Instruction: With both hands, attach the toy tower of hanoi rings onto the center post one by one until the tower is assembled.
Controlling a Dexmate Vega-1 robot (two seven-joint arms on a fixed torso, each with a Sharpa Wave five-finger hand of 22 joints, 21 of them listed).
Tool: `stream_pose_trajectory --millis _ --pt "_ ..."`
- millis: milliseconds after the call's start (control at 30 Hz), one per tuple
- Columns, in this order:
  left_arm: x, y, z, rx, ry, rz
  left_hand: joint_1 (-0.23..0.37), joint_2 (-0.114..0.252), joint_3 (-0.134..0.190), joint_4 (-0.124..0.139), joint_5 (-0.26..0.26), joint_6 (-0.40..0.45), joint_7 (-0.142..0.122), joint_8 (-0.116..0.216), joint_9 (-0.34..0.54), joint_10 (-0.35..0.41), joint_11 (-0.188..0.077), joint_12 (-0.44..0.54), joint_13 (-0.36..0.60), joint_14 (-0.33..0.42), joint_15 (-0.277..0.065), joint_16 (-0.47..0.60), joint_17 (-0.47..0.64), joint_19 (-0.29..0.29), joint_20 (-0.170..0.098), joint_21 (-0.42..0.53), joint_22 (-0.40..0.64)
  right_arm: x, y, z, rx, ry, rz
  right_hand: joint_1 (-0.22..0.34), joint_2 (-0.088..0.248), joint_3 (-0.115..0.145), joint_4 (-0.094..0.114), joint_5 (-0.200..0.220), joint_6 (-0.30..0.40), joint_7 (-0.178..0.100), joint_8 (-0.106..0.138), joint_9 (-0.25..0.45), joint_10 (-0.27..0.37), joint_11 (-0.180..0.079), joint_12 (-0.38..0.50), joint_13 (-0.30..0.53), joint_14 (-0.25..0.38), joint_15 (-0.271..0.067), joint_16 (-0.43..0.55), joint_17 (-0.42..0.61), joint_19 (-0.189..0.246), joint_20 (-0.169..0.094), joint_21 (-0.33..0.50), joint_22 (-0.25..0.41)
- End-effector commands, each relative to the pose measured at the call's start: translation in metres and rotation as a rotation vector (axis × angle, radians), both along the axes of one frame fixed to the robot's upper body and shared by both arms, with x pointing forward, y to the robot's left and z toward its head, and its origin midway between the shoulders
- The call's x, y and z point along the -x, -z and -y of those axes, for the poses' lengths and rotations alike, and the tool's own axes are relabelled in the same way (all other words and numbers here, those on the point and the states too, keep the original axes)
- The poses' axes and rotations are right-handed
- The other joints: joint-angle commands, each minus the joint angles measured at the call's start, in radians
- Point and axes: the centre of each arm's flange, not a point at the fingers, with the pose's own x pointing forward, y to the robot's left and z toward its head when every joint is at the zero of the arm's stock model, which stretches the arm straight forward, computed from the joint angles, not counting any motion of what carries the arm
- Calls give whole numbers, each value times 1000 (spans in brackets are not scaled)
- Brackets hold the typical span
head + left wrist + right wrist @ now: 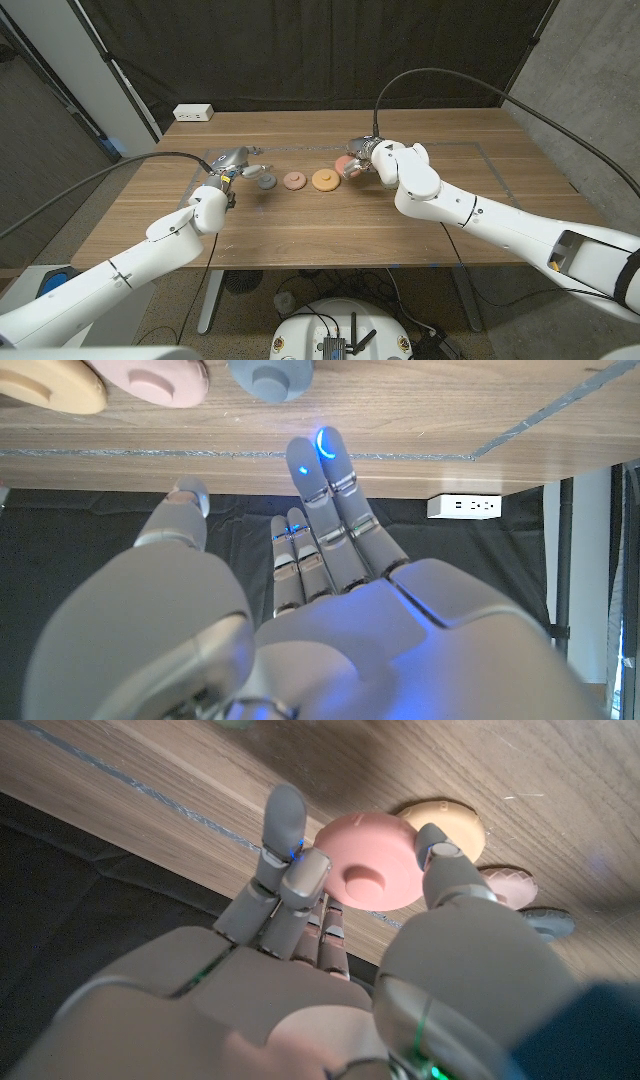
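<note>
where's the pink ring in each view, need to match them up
Head view: pink ring held by the right hand, at the right end of the row.
Right wrist view: pink ring between the fingers.
Left wrist view: I can't pick it out.
Shared landmark: the grey ring.

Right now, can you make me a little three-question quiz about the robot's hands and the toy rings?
1. True or false: the right hand holds the pink ring.
2. Which ring lies nearest the left hand? A) grey ring B) orange ring C) a green ring
3. Fill in: between the grey and orange rings lies the ____ ring.

Key: 1 true, pinched between thumb and fingers. 2 A. 3 salmon.
</note>
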Motion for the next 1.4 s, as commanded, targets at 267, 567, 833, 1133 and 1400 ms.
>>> stream_pose_trajectory --millis 267,567,833,1133,1400 --pt "8 9 -14 39 -22 28 4 12 6 0 5 10 1 -3 4 11 -4 -3 3 -2 -107 6 1 -3 -84 15 -1 -1 -5 -19 20 -62 4 31 20 35 21 9 64 -50 5 4 121 -111 2 15 14 -29 -1 3 7 -39 7 -1" --pt "11 11 -12 38 -14 46 7 11 7 -1 6 8 -2 -4 4 12 -9 -3 5 -2 -107 8 0 -6 -85 20 -3 0 -4 -26 31 -74 8 30 19 37 22 10 67 -50 3 4 125 -112 0 17 15 -29 -1 3 12 -39 11 1" --pt "12 11 -8 34 -4 58 8 11 8 -1 6 7 -4 -5 3 13 -9 -2 6 -2 -106 9 0 -7 -84 25 -6 -1 -1 -28 35 -70 3 30 19 39 21 10 68 -49 1 4 127 -111 -3 19 16 -29 -2 3 11 -39 11 -2" --pt "8 14 -10 49 8 62 8 10 7 -1 6 5 -3 -6 3 12 -9 -3 7 -2 -106 12 1 -9 -85 30 -9 0 -2 -37 54 -76 7 30 18 41 21 11 69 -50 -1 5 128 -112 -6 22 17 -29 -2 3 14 -39 14 -2" --pt "8 17 -12 50 5 61 9 9 7 -2 5 4 -3 -7 3 12 -10 -3 7 -2 -106 12 -1 -12 -85 32 -12 -2 -5 -48 68 -87 7 30 18 43 21 11 69 -51 -2 5 128 -111 -9 23 17 -29 -2 3 11 -39 11 -6"
